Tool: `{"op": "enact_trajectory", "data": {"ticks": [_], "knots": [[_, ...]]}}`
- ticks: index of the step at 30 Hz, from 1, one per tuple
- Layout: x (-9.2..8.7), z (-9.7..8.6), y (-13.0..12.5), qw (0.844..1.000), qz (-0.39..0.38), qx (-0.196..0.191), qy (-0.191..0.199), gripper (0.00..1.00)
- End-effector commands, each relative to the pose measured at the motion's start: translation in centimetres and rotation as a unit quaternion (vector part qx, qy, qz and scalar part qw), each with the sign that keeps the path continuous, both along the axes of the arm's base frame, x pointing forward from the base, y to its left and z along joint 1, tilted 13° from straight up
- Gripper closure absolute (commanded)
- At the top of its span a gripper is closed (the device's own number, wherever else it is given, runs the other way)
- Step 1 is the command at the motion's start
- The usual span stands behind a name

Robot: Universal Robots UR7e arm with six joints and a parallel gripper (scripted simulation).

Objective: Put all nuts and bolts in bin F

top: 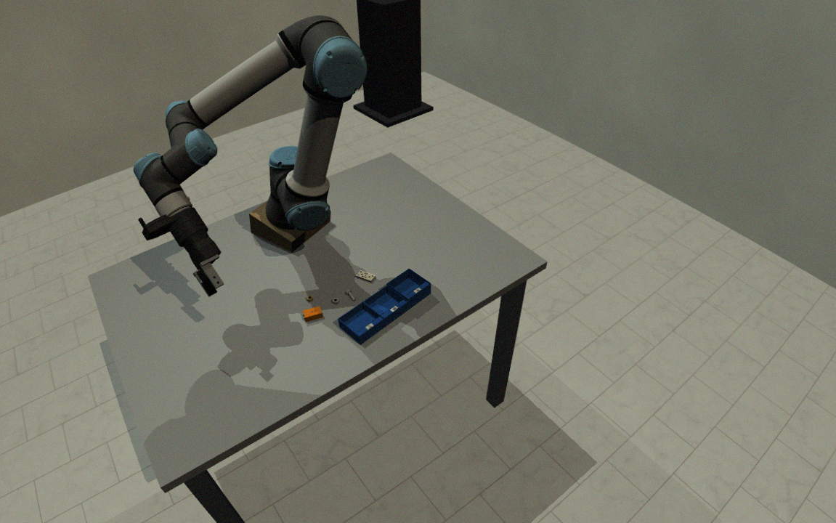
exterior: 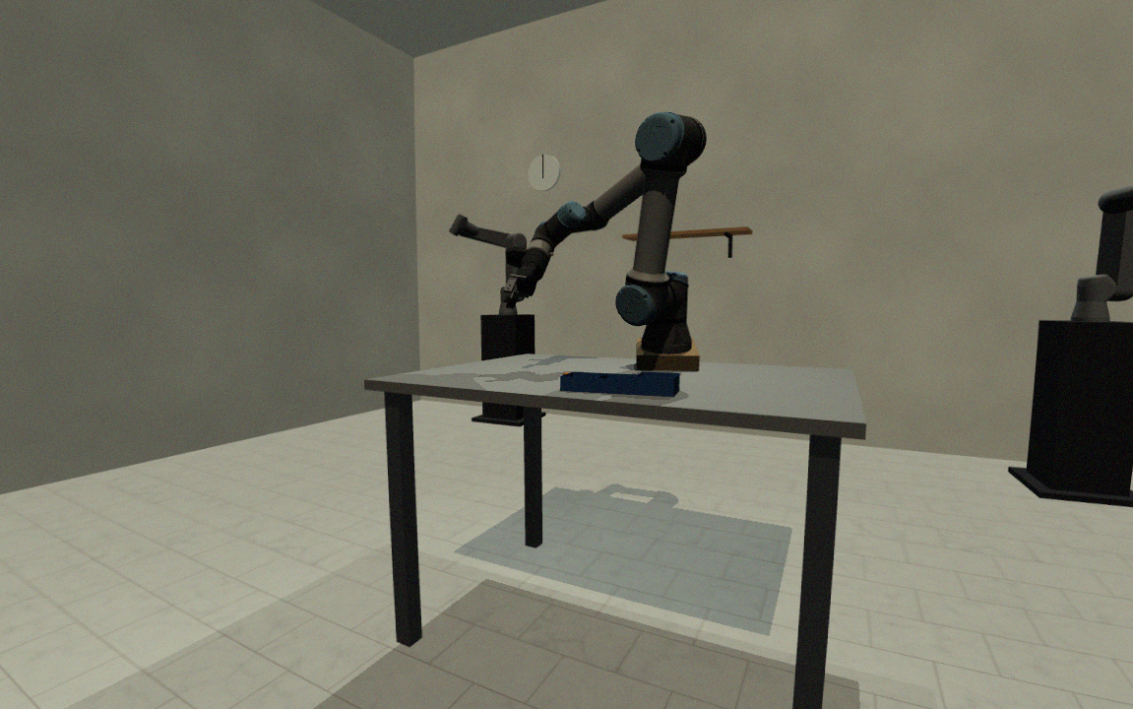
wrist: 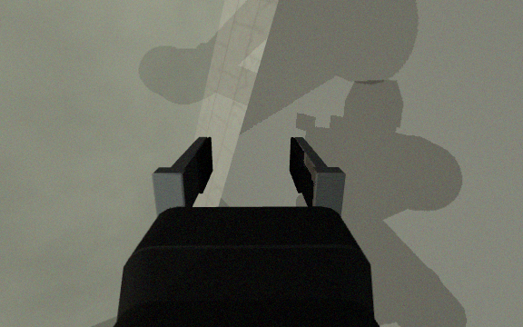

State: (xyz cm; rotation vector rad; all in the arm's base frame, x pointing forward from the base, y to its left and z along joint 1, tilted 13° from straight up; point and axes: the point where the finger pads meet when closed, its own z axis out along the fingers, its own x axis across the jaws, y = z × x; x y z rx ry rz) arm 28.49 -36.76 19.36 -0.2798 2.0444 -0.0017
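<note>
Above the left part of the bench (top: 147, 338), tool (top: 210, 280) hanging wide open, gripping nothing. Well apart from the hardware: two nuts (top: 309, 298) (top: 335, 301) and bolt (top: 350, 294) lying beside the blue bins (top: 385, 305), near an orange block (top: 311, 314). Best to swing across, centre over one nut, descend straight, avoid the block.

matt grey table (top: 407, 214), wooden base block (top: 263, 227)

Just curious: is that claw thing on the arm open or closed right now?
Open. The end effector shows its two fingers standing wide apart, nothing between them.
</note>
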Motion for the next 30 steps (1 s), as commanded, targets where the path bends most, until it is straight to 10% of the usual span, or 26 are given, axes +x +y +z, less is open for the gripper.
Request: {"op": "enact_trajectory", "data": {"ticks": [1,16,30], "knots": [[0.8,0.2,1.1,1.0,0.0,-0.005,0.008,0.69],[4.1,0.7,6.0,0.964,0.187,-0.186,0.015,0.69],[6.8,1.0,12.3,0.851,0.381,-0.361,0.001,0.69]]}}
